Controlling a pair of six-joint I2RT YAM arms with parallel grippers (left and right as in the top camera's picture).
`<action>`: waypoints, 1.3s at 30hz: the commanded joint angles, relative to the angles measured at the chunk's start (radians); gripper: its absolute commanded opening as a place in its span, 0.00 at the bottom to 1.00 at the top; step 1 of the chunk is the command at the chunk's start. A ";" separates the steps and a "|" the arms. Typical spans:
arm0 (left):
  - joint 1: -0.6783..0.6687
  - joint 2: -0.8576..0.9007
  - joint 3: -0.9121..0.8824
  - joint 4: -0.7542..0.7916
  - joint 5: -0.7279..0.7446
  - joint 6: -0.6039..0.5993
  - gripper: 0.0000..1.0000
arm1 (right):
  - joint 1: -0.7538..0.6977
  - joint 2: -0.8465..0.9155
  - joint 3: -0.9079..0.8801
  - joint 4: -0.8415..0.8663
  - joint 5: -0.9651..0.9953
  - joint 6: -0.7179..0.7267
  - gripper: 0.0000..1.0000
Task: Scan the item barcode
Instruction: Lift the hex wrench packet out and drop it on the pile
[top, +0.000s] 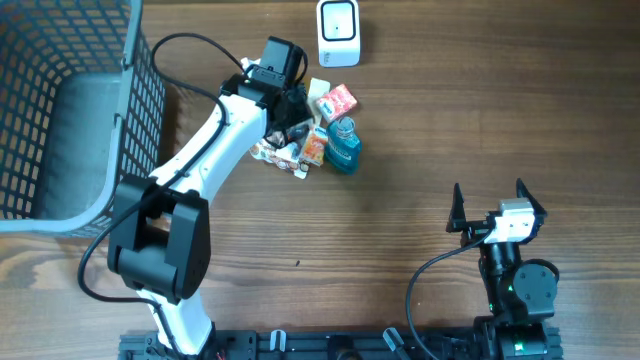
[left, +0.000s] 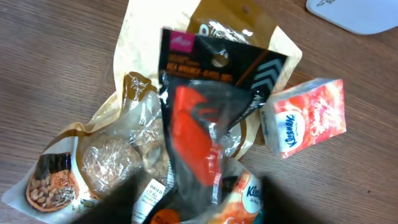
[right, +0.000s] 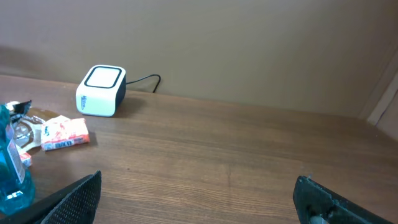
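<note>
A pile of items lies on the wooden table below the white barcode scanner (top: 338, 20). On top of the pile is a black packet with a red thing inside (left: 189, 118), resting on a beige snack bag (left: 112, 149). A red tissue pack (left: 305, 118) lies to its right. My left gripper (top: 293, 113) hangs over the pile. Its blurred dark fingers (left: 115, 202) stand apart on either side of the black packet's near end, and they are not pressing on it. My right gripper (top: 490, 208) is open and empty, far off at the right.
A grey mesh basket (top: 150, 90) fills the far left. A blue bottle (top: 343, 147) stands at the pile's right edge. In the right wrist view the scanner (right: 101, 90) sits by the back wall, with the tissue pack (right: 62, 134) and the bottle (right: 9, 168) at left.
</note>
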 joint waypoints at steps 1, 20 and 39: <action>0.010 -0.045 0.009 0.005 0.011 0.005 0.93 | 0.005 -0.004 -0.001 0.004 -0.008 -0.007 1.00; 0.285 -0.491 0.009 -0.127 -0.044 0.069 0.72 | 0.005 -0.005 -0.001 0.004 -0.008 -0.008 1.00; 0.062 -0.610 0.009 -0.254 0.349 0.347 1.00 | 0.005 -0.004 -0.001 0.004 -0.008 -0.008 1.00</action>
